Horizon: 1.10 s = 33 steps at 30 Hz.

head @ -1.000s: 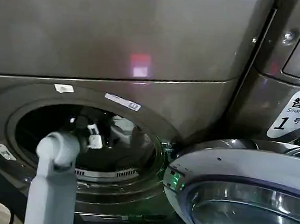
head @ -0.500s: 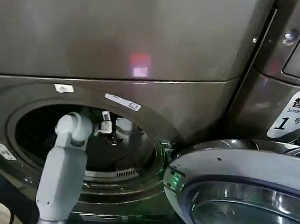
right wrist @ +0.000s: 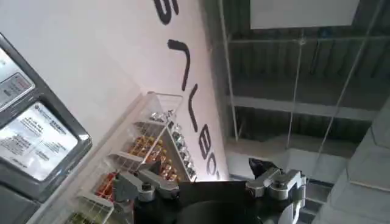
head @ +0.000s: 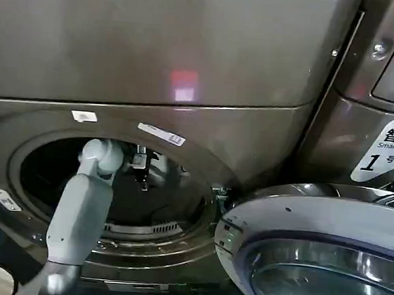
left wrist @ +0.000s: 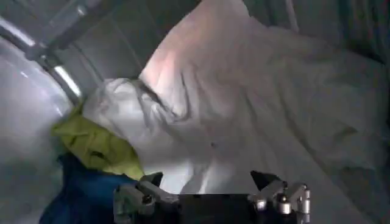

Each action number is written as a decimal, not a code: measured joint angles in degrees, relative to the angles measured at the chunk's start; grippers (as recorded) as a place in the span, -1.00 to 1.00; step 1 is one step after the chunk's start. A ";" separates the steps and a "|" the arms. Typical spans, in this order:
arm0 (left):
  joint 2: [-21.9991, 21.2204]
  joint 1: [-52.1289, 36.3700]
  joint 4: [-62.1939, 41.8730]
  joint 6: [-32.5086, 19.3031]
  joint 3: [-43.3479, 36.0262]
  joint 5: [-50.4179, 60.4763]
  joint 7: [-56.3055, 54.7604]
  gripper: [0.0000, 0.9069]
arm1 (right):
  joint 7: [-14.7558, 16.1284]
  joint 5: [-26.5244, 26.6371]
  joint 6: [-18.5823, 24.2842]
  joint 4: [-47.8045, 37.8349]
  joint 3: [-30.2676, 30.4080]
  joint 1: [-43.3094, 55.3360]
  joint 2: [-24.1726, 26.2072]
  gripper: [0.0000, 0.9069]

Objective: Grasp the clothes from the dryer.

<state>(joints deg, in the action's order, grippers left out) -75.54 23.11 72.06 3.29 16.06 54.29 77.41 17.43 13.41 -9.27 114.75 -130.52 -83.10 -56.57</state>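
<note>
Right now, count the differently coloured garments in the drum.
3: a pale grey-white piece heaped across the drum, a yellow-green piece beside it, and a navy piece adjoining the yellow-green. More may lie hidden underneath.

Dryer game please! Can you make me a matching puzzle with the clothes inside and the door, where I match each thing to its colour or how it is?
Things:
1. Big crumpled cloth
2. Small cloth beside the drum wall
3. Cloth under that small one
4. Dryer door

Colour or state:
A. Dark blue
B. Swung open
C. Pale white
D. Yellow-green

Right pairs: 1-C, 2-D, 3-A, 4-B

The left pincer is open inside the dryer, above the clothes.
</note>
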 measured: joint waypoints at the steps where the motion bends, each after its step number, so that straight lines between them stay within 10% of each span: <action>1: -0.01 -0.13 -0.35 -0.07 -0.17 0.15 0.01 1.00 | 0.02 0.00 0.00 0.06 0.02 -0.02 -0.03 1.00; 33: -0.64 -5.36 -14.20 -0.35 -1.78 6.70 -0.13 1.00 | 0.73 -0.10 0.25 0.21 0.80 -0.13 0.09 1.00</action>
<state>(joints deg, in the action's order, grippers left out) -76.18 17.76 57.86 2.94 14.28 60.99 77.28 18.16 13.31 -9.02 114.96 -129.72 -83.22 -56.48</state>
